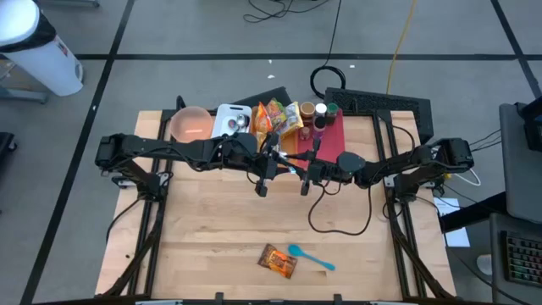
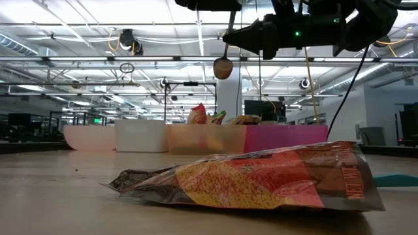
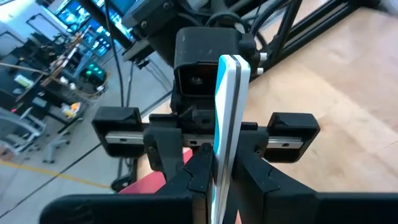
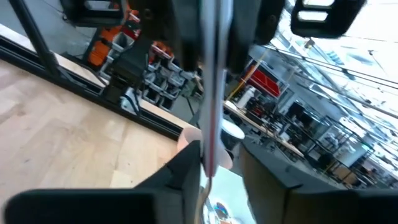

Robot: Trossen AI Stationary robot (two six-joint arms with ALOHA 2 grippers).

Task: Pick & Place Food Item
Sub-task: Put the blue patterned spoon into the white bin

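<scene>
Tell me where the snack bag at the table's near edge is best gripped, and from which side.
The snack bag lies flat, touching the blue spoon on one side. Likely best: come straight down and pinch the crinkled sealed end opposite the spoon, where the film is thin and nothing crowds it.

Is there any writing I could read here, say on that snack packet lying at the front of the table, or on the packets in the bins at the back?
Only a little of it can be read.
Snack packet at the table's front: red and yellow printing with lettering at its right end, reading "NET WT".
Packets in the bins at the back: bright printing, too small to read.
Bottles beside them: labels too small to read.
Blue spoon: no writing visible.
</scene>
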